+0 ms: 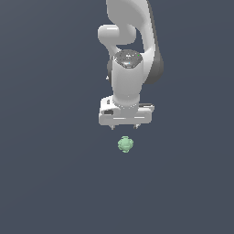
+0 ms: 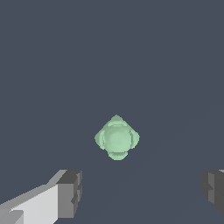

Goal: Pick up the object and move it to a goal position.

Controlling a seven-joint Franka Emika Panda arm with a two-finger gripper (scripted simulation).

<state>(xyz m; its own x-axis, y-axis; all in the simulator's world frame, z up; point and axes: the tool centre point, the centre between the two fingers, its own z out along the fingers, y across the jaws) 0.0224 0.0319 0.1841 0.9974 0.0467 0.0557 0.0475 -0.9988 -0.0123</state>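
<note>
The object (image 1: 125, 144) is a small pale green, knobbly, round lump lying on the dark grey floor. My white gripper (image 1: 124, 127) hangs just above and slightly behind it, with only short fingertip stubs showing under the hand. In the wrist view the object (image 2: 117, 138) lies ahead of the gap between my two fingers (image 2: 70, 192), which stand wide apart. The gripper (image 2: 142, 190) is open and holds nothing. It does not touch the object.
The floor (image 1: 50, 173) is a plain dark grey surface. The white arm (image 1: 130, 41) rises behind the gripper toward the top of the exterior view. No goal marker shows in either view.
</note>
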